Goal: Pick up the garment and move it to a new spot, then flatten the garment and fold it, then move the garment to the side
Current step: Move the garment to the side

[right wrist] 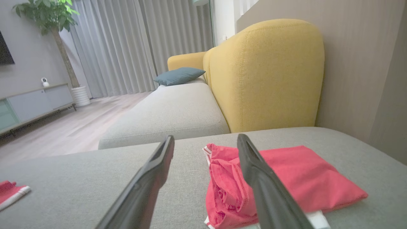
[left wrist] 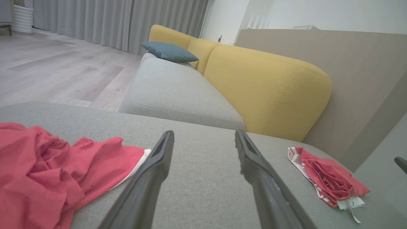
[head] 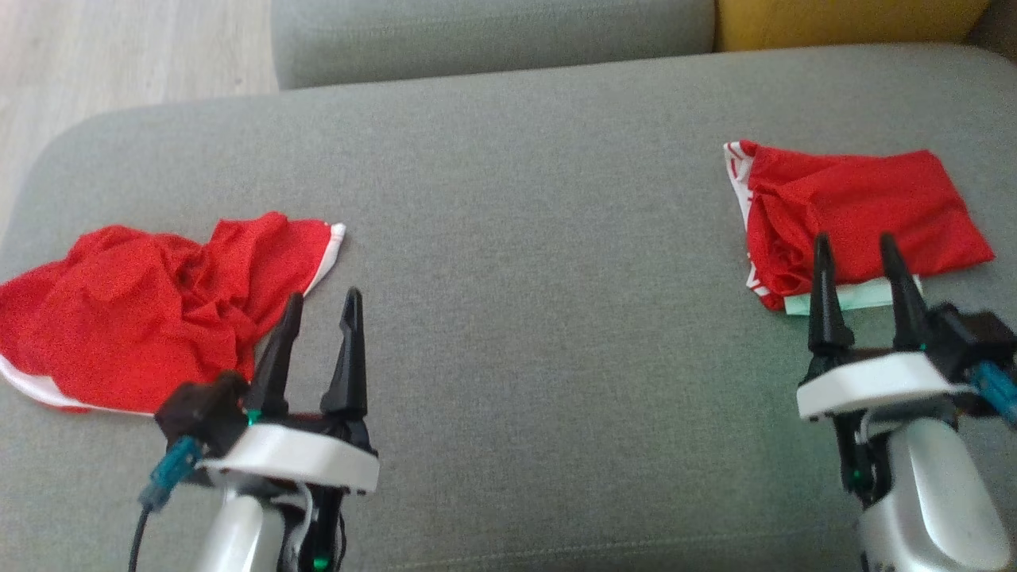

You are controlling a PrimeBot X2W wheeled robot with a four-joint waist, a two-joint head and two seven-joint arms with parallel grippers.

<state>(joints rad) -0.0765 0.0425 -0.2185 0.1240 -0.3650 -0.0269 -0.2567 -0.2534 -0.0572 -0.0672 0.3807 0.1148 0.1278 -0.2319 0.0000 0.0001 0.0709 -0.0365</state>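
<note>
A wide grey sofa seat (head: 556,199) carries two garments, well apart: a crumpled red garment (head: 143,310) at its left edge and a folded red garment (head: 866,206) near its right edge. The left gripper (head: 324,298) and right gripper (head: 854,242) hang with fingers spread, grasping nothing. Beyond the seat are a yellow backrest (left wrist: 264,89), a teal pillow (left wrist: 168,52), grey curtains (right wrist: 127,47) and a pale wood floor (left wrist: 57,73).

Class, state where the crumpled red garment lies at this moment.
In the head view the crumpled red garment lies on the grey cushion at the robot's left, just beside the open left hand.
</note>
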